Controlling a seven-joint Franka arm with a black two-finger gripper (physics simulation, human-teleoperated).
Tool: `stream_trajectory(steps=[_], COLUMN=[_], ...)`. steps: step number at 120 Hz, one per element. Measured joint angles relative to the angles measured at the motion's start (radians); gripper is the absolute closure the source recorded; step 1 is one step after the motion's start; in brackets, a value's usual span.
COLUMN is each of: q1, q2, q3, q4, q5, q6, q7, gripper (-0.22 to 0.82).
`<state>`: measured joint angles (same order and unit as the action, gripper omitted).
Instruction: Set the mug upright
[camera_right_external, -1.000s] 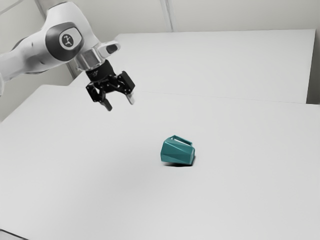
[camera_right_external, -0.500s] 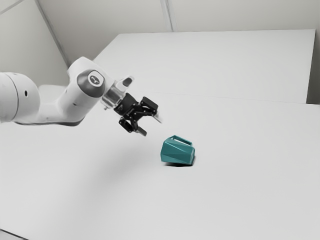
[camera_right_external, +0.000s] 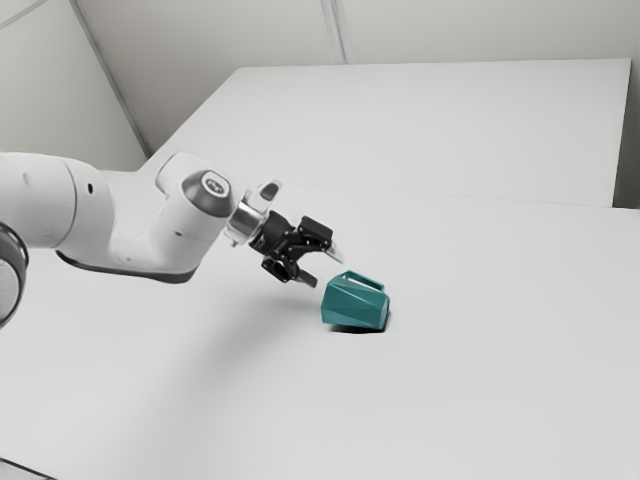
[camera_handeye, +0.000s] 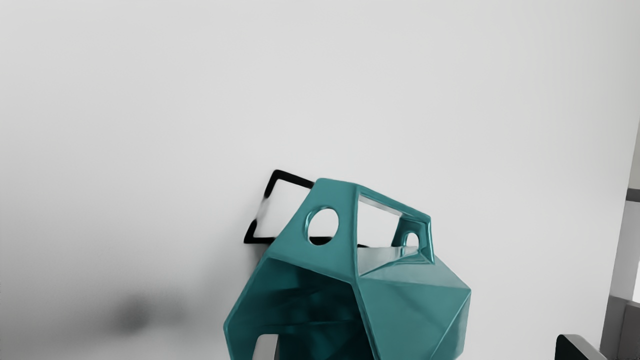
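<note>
Mug lies on its side on the desk, so it is not upright. Its mouth looks to the exterior view's left, toward the gripper, and its bottom is at the right. The handle stands up on the upper side, free of the desk; the body has flat facets, and I suppose that these keep it from rolling. The gripper is just beside the mouth end, slanting downward to the right, and its fingers are wide apart, with nothing clamped between them. In the wrist view one finger appears before the dark opening and the other is out past the side wall. Such a placing would suit a grip on this wall, one finger inside and one outside, and then a turn which brings the mouth up. The step in hand seems to be the approach to this grip. The finger at the mouth could hit the rim and push the mug away, so it should enter with care.
</note>
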<state>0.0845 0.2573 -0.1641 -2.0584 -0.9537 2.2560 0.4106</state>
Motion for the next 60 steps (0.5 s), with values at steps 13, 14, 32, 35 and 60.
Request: stream_trajectory(steps=[13, 14, 32, 35, 60], q1=[0.0, 0.0, -0.001, -0.002, -0.011], q2=[0.013, 0.013, 0.022, 0.024, 0.059], q3=[-0.002, -0.003, -0.02, -0.023, -0.028], q4=[0.0, -0.001, -0.01, -0.012, -0.011], q5=[-0.036, -0.04, -0.091, -0.097, -0.14], q6=[-0.006, -0.007, -0.057, -0.064, -0.105], q7=[0.039, 0.042, 0.087, 0.093, 0.14], gripper=[0.0, 0.0, 0.0, 0.0, 0.0])
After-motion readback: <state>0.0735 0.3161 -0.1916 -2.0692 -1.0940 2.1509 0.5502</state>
